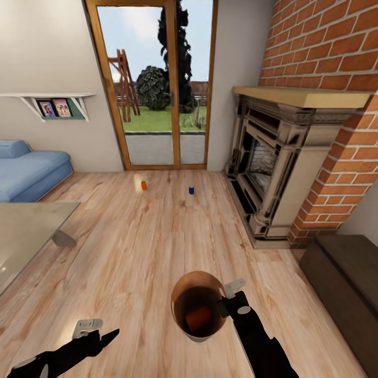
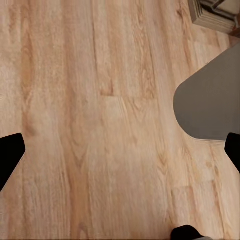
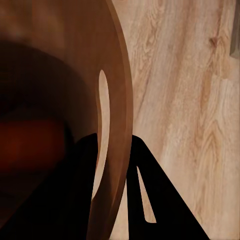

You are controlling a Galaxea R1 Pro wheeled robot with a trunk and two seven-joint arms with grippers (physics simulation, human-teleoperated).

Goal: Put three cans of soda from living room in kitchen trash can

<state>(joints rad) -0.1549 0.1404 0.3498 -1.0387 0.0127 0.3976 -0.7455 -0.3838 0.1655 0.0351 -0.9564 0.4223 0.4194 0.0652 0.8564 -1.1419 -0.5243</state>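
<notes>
The right gripper [image 1: 224, 303] was clamped on the rim of the tash can [image 1: 181, 294], one finger inside the brown wall and the other outside it, as the right wrist view showed with the dark fingers [image 3: 150, 200] straddling the curved rim [image 3: 122, 115]. The bin hung upright at that arm's end above the light wood floor [image 1: 142, 247], its mouth facing up, and an orange can of soda [image 1: 198, 318] lay at its bottom, well below the pinching fingers and toward the bin's near side; in the right wrist view it was only a dim reddish blur [image 3: 30, 140] deep in the shadowed interior. The left gripper [image 1: 100, 332] was held low over the floor on the robot's left, its fingers spread wide apart with nothing between them; in the left wrist view the two dark fingertips [image 2: 9, 155] sat at opposite edges with bare planks between. Farther off, a second orange can [image 1: 144, 185] and a dark blue can [image 1: 191, 189] stood upright on the floor, apart from each other, just before the wood-framed glass doors [image 1: 157, 84]. A blue sofa [image 1: 31, 170] and a glass-topped table [image 1: 26, 231] stood to the left, and the brick fireplace [image 1: 283, 163] to the right.
</notes>
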